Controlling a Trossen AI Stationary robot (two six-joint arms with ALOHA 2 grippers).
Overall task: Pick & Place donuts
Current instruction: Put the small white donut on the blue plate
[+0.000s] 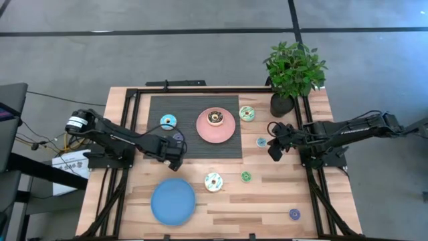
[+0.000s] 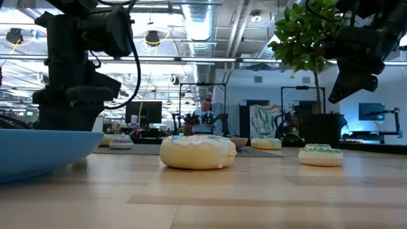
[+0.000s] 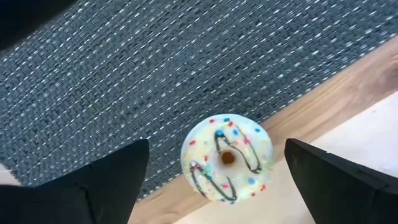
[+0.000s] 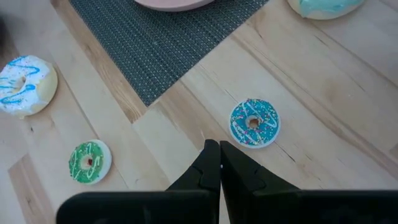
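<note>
My left gripper (image 3: 216, 148) is open above the mat's near-left edge (image 1: 175, 148). Its fingers stand on either side of a small pale donut (image 3: 227, 158) with dark drizzle and sprinkles, without touching it. My right gripper (image 4: 219, 160) is shut and hovers over bare wood (image 1: 274, 148), just beside a small teal donut (image 4: 255, 122). A brown donut (image 1: 215, 118) lies on the pink plate (image 1: 226, 132). A light blue donut (image 1: 168, 122) lies on the mat and a green-iced one (image 1: 247, 114) at its right edge. A cream donut (image 1: 213, 181), a small green one (image 1: 245, 177) and a small purple one (image 1: 294, 214) lie on the wood.
The blue plate (image 1: 172, 202) sits near the table's near edge, left of centre. A potted plant (image 1: 293, 73) stands at the far right corner, close behind my right arm. The dark woven mat (image 1: 190, 150) covers the far middle. Bare wood lies between the plate and the purple donut.
</note>
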